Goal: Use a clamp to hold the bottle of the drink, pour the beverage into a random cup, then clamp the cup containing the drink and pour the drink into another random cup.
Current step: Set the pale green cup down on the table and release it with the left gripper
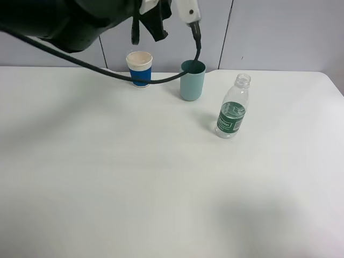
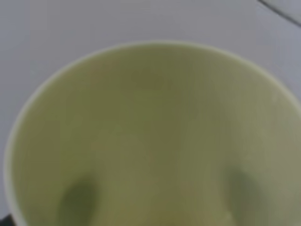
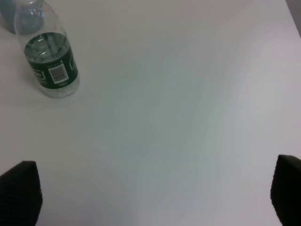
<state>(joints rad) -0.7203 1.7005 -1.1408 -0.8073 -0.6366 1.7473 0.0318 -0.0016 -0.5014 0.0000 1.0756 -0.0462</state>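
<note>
The left wrist view is filled by the pale yellow-green plastic tumbler, its open mouth facing the camera and the left jaws closed tight on it; two dark pad shadows show through its wall low in that frame. In the high view the left arm occupies the upper left, the teal plastic cup just below and right of it, and the white paper cup with a blue band beneath it. Whichever cup receives the pour, the tumbler's mouth must be brought above it before its long axis tips. The small clear plastic bottle with a green label stands upright right of centre on the white bench. The right jaws stand wide and empty, the bottle at the upper left of their view.
</note>
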